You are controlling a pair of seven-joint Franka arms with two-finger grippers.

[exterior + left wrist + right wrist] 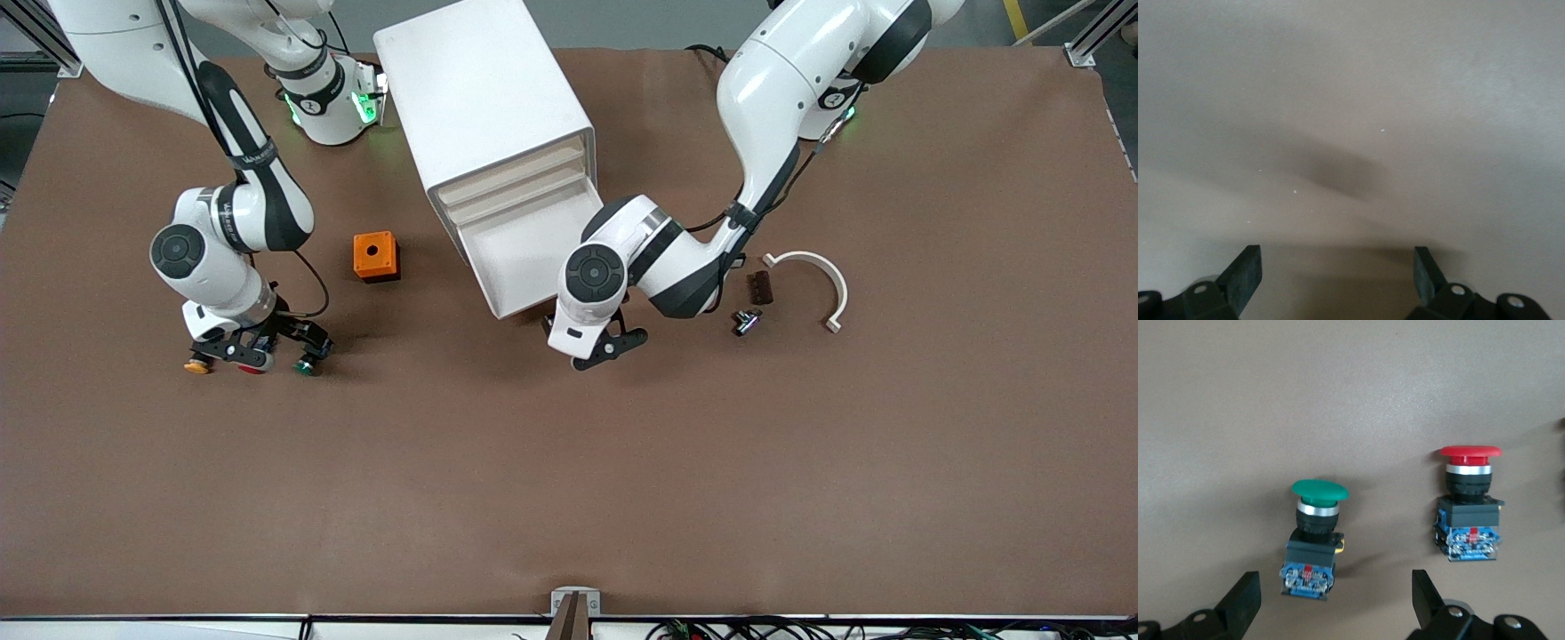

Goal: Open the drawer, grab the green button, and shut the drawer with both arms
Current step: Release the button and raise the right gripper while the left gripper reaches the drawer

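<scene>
You're looking at a matt brown table (622,462), glossy white arms (773,80), and a smooth plastic green button (1319,491) with a metal collar.

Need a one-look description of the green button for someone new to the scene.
Start at the white cabinet, then go past the orange box toward the right arm's end of the table. Three push buttons sit under the right gripper; the green button is nearest the cabinet, green-capped beside the red button and yellow button.

I see glossy white arms (773,80) with black joints, black cables, green base lights, black hands (608,347) with silver screws.
</scene>
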